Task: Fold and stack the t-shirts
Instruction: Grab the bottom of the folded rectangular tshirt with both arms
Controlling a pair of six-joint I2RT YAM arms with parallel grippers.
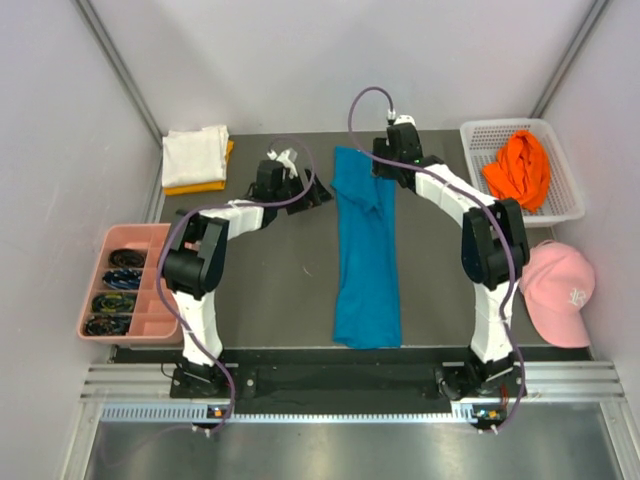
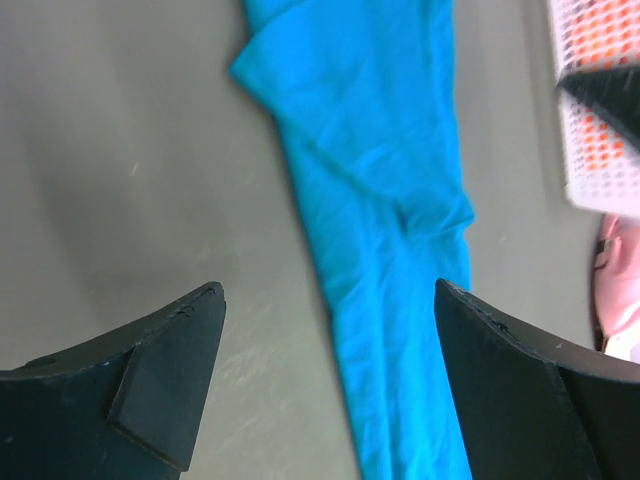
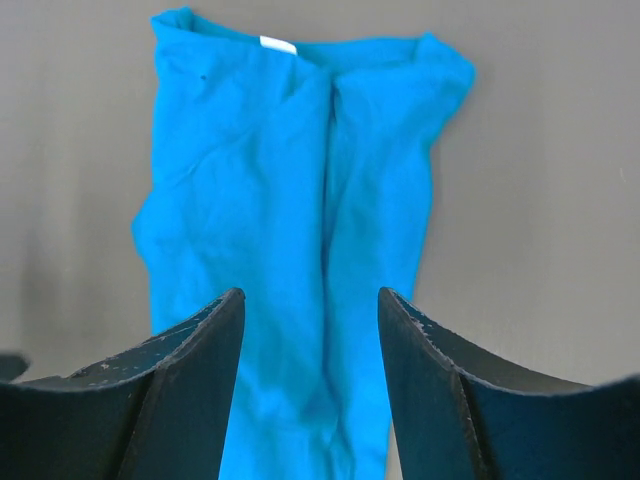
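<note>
A teal-blue t-shirt [image 1: 366, 250] lies flat as a long narrow strip running from the far middle of the table to its near edge. My right gripper [image 1: 386, 168] hovers over the strip's far end, open, with the cloth [image 3: 290, 180] below and nothing between its fingers [image 3: 311, 293]. My left gripper [image 1: 316, 192] is just left of the strip, open and empty [image 2: 328, 288], and the shirt [image 2: 380, 200] passes under its right finger. A white t-shirt [image 1: 194, 152] rests folded on a yellow-orange one [image 1: 200, 187] at the back left. A bright orange t-shirt [image 1: 518, 168] sits crumpled in a basket.
The white mesh basket [image 1: 570, 205] stands at the back right. A pink cap [image 1: 558, 290] lies at the right edge. A pink compartment tray [image 1: 150, 235] holding coiled cables sits at the left edge. Grey walls close in the table on three sides.
</note>
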